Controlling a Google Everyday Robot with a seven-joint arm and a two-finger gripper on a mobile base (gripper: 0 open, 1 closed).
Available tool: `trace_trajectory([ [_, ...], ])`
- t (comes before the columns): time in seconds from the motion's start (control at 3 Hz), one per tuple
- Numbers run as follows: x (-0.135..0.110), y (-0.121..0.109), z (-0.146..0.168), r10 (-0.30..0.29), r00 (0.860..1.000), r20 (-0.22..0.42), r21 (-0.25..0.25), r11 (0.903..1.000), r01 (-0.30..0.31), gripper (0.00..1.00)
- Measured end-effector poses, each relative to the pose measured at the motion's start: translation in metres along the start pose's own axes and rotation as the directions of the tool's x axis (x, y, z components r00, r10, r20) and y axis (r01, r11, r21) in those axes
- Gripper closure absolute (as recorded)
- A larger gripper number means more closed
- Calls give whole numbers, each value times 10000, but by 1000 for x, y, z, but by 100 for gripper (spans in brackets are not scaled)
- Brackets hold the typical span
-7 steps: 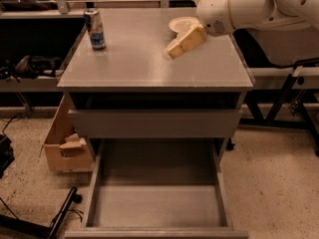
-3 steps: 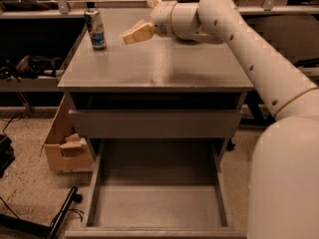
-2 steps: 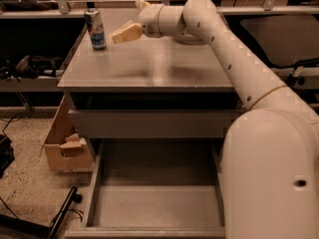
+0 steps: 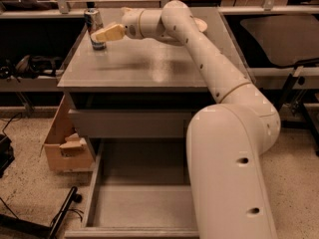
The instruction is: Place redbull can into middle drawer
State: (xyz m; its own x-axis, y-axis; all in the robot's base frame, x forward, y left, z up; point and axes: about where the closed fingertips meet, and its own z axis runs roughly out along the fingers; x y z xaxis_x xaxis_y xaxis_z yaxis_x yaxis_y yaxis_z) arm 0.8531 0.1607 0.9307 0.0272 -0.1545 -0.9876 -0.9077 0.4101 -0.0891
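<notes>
The redbull can [image 4: 92, 23] stands upright at the back left corner of the grey cabinet top [image 4: 149, 63]. It is blue and silver. My gripper [image 4: 103, 34] reaches in from the right and overlaps the can's lower right side, at the can's height. The middle drawer [image 4: 134, 208] is pulled out low at the front, with a bare flat floor. My own arm [image 4: 234, 148] hides the drawer's right part.
A white bowl [image 4: 201, 24] sits at the back right of the cabinet top, partly behind my arm. The upper drawer front [image 4: 129, 123] is shut. An open cardboard box [image 4: 62, 148] stands on the floor left of the cabinet. Dark shelving flanks both sides.
My gripper has swept left across the cabinet top, from near the bowl to right against the can. The can and the drawer have not moved.
</notes>
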Motion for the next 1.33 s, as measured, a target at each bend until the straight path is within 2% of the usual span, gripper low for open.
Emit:
trace_trajectory([
  [0.33,8,-3,27,397,9992,-39,-3,9992,-397,0],
  [0.67,16,-10,51,507,9987,-22,29,9987,-507,0],
  [1.0,23,-14,73,240,9997,-105,2,9997,-240,26],
  [1.33,28,-18,82,163,9997,-203,40,9999,-162,50],
])
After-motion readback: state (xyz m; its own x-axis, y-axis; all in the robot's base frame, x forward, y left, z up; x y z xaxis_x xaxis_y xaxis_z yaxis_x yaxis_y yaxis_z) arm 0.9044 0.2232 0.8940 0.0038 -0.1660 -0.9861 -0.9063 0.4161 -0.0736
